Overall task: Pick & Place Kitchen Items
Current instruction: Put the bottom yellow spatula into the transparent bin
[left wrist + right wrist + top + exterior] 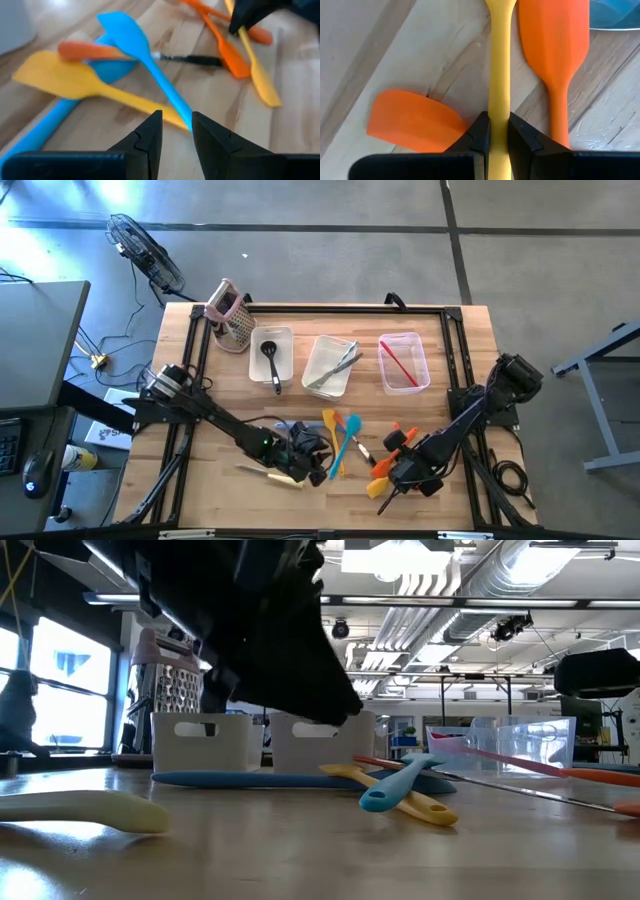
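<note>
right gripper [498, 131] pinches slim yellow spatula handle [499, 65] (smooth silicone).

Three bins are standing in a row across the far half of the tabletop [470, 360]: the left bin [272, 355] is holding a ladle [272, 360], the middle bin [330, 365] tongs [335, 367], the right bin [403, 363] one slim utensil [398, 365]. A grater [230, 315] is standing left of them. Crossed spatulas [340, 438] are lying nearer me. My left pincer [310, 465] is sitting left of them; my right pincer [499, 130] is straddling a spatula handle [499, 65] to their right.
</note>
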